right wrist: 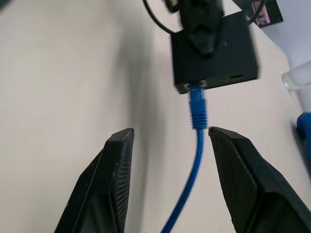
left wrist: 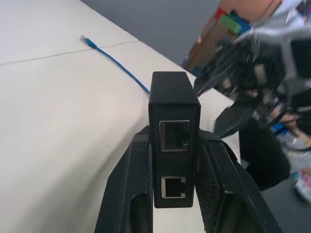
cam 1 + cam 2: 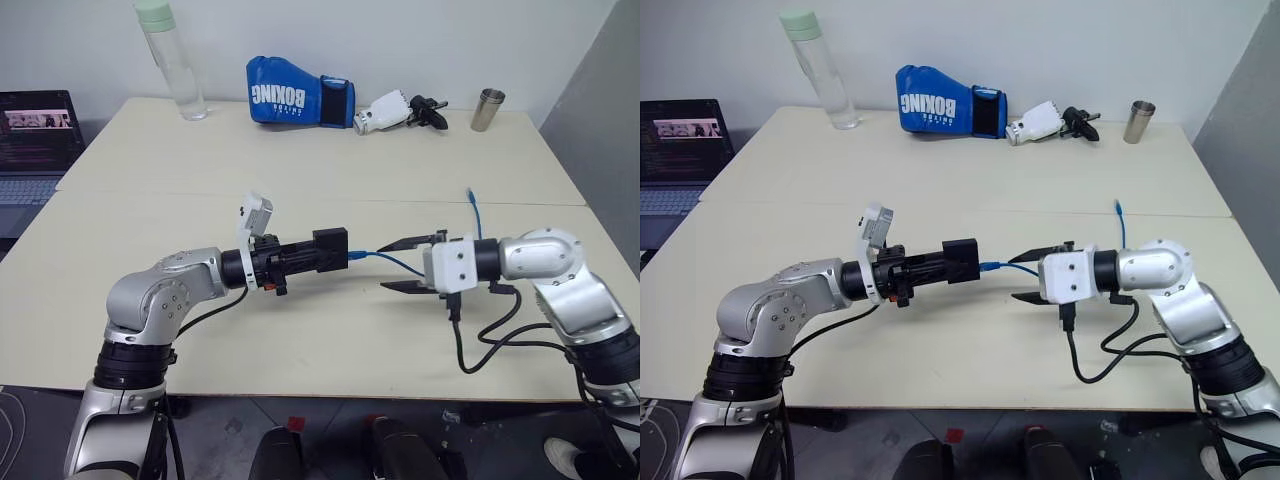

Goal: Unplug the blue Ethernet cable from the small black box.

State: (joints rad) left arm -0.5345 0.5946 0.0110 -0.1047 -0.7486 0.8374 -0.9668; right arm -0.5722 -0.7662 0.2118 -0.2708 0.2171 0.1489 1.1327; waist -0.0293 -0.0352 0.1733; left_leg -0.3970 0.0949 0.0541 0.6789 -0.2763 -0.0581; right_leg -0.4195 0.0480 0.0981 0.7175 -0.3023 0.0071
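Head views: my left fingers (image 3: 318, 253) pinch the small black box (image 3: 330, 249) above the worktop (image 3: 330, 180). The blue Ethernet cable (image 3: 400, 262) is plugged into it.

Left wrist: the box sits clamped between both fingers.

Right wrist: my right fingers (image 1: 167, 182) are spread apart, with the cable running between them, untouched.

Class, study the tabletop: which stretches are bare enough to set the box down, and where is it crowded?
Bare: the wide middle of the table between the far row and the arms, and the near-left stretch.

Crowded: the far edge, with bottle, boxing glove and metal cup; and the span where the left gripper holds the small black box, its blue Ethernet cable running between the right gripper's open fingers.
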